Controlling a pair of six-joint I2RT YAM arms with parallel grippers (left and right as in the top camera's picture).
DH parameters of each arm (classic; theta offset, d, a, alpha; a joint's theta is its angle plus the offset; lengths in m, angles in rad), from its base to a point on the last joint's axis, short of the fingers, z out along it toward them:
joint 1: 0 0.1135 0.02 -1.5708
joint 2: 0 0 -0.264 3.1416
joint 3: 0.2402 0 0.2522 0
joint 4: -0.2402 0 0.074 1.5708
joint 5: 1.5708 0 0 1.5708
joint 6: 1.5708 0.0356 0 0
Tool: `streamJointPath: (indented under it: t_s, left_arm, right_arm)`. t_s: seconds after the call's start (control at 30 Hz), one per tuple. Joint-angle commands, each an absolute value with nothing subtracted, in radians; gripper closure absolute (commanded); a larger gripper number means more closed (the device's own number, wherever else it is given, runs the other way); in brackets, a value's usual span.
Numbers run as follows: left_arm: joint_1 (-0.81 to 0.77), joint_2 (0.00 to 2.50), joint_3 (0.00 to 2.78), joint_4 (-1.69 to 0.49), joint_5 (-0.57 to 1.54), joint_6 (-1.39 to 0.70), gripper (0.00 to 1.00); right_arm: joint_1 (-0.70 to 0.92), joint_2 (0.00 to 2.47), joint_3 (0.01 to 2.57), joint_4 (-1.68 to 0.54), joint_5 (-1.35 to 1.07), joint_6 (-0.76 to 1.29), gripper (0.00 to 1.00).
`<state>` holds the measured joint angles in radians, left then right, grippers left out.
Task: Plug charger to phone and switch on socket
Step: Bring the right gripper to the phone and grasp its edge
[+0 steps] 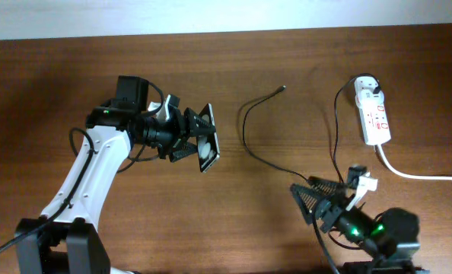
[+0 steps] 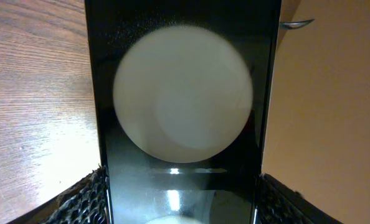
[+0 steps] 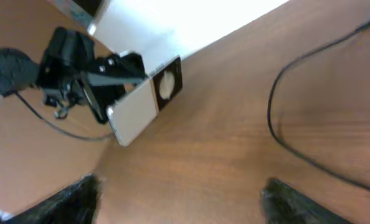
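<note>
The phone (image 1: 208,148) sits centre-left, tilted on edge, clamped across its width between the left gripper's (image 1: 198,137) fingers (image 2: 85,199); one white spot fills the left wrist view. The charger (image 1: 245,125) trails over the table (image 1: 58,68) to the phone's right, its tip (image 1: 284,88) lying free, well apart from the phone. The socket (image 1: 374,122) lies far right. The right gripper (image 1: 323,198) moves near right, jaws wide apart, holding nothing, with the cable close by
</note>
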<state>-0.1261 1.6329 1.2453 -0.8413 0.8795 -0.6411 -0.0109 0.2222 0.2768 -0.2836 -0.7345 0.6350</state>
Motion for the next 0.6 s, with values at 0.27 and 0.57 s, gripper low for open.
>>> streamJointPath:
  t_s: [0.27,0.57]
  left_arm:
    - [-0.126,1.637,1.252,-0.810,0.893,-0.699,0.43]
    - [-0.127,1.637,1.252,-0.797,0.890,-0.719,0.42]
  right_arm:
    - [0.477,0.760,0.761,-0.403,-0.260,0.553,0.01]
    - [1.003,1.197,0.761,0.010,0.331,0.554,0.01]
